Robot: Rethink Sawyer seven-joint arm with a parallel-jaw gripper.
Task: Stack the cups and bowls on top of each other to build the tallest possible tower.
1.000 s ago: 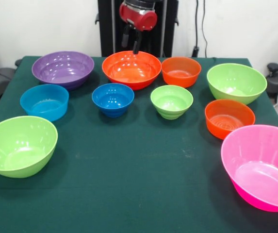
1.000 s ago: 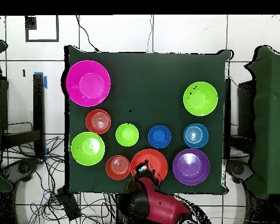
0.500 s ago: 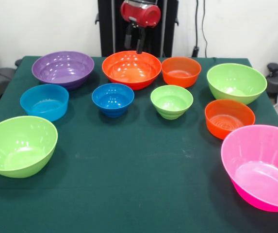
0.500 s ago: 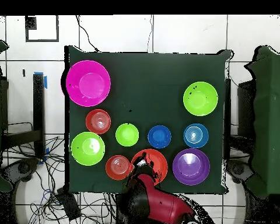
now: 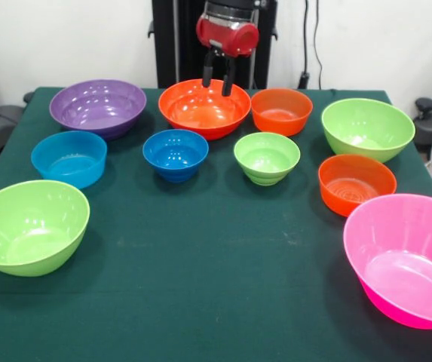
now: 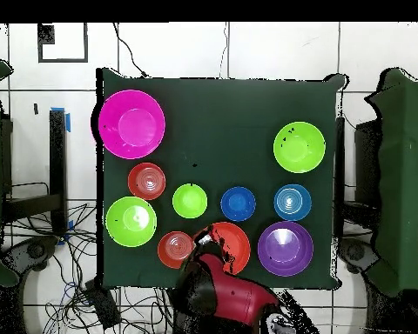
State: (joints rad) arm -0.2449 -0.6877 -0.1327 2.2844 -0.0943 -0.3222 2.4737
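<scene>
Ten bowls stand apart on the green table [image 5: 216, 302]; none is stacked and no tower shows. At the back are a purple bowl [image 5: 98, 105], a large orange bowl [image 5: 200, 111] and a small orange bowl [image 5: 281, 111]. In the middle stand a footed blue bowl [image 5: 176, 154] and a footed green bowl [image 5: 267, 157]. My gripper [image 5: 217, 83] is open and empty, hanging just over the large orange bowl's near right rim. In the overhead view the gripper [image 6: 203, 254] sits between the large orange bowl [image 6: 232, 244] and the small orange bowl [image 6: 172, 250].
A blue bowl [image 5: 69, 158] and a lime bowl [image 5: 29, 225] are on the left. A lime bowl [image 5: 367, 128], an orange bowl [image 5: 356, 183] and a large pink bowl [image 5: 405, 256] are on the right. The black pedestal [image 5: 178, 38] stands behind the table.
My gripper has moved to the right in the front view, from the large orange bowl's middle to its near right rim. No bowl has moved.
</scene>
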